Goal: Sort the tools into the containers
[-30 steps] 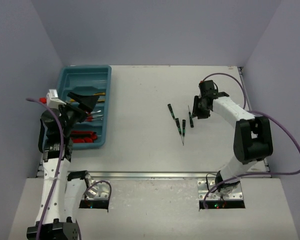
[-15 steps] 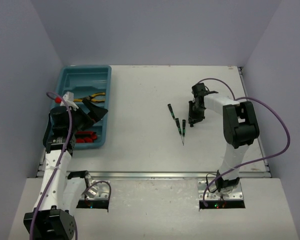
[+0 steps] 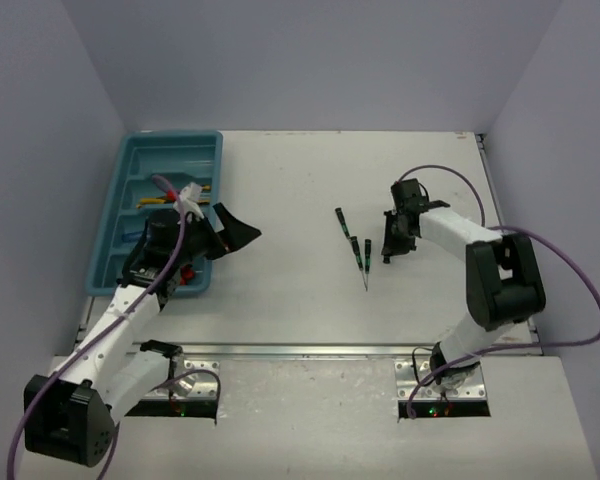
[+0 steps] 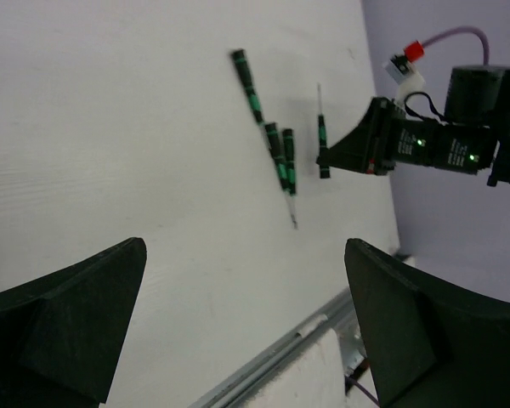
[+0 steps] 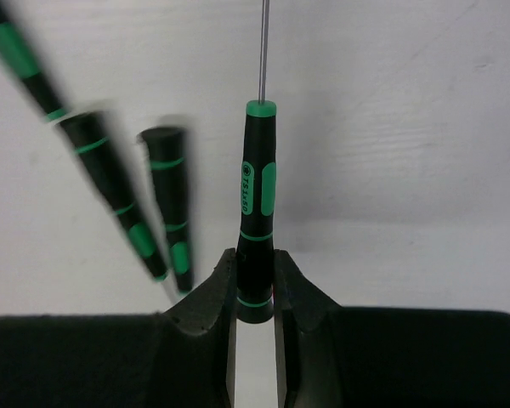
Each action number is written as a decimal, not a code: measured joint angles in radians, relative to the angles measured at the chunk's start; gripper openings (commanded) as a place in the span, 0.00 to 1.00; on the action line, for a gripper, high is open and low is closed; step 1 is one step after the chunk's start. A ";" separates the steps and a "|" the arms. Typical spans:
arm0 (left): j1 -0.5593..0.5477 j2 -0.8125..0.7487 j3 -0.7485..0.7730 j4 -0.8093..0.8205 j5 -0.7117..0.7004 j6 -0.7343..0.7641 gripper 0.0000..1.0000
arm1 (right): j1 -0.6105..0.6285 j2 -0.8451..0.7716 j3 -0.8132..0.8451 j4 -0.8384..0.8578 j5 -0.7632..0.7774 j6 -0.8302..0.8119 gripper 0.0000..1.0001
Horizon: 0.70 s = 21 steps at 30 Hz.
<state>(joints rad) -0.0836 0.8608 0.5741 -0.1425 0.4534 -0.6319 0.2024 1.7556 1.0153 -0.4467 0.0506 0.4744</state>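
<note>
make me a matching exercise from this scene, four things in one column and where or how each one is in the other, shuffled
Things:
1. left gripper
2. right gripper
3. tray
4. three loose screwdrivers

States:
A. lying on the table, near its middle
B. jaws wide open, nothing between them
C. teal, at the far-left edge
D. closed on a thin green-and-black screwdriver

Pairs: 1-B, 2-D, 3-C, 4-A
</note>
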 measured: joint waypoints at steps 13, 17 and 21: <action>-0.461 0.280 0.014 0.595 0.037 -0.172 0.73 | 0.188 -0.518 -0.229 0.429 -0.776 0.098 0.00; -0.508 0.286 0.070 0.638 -0.038 -0.178 0.63 | 0.252 -0.526 -0.229 0.484 -0.868 0.134 0.00; -0.514 0.302 0.102 0.672 -0.095 -0.184 0.45 | 0.274 -0.538 -0.229 0.515 -0.906 0.155 0.00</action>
<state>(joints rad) -0.5979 1.1628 0.6761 0.5291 0.3587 -0.8157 0.4763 1.2175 0.7868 0.0679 -0.8550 0.6291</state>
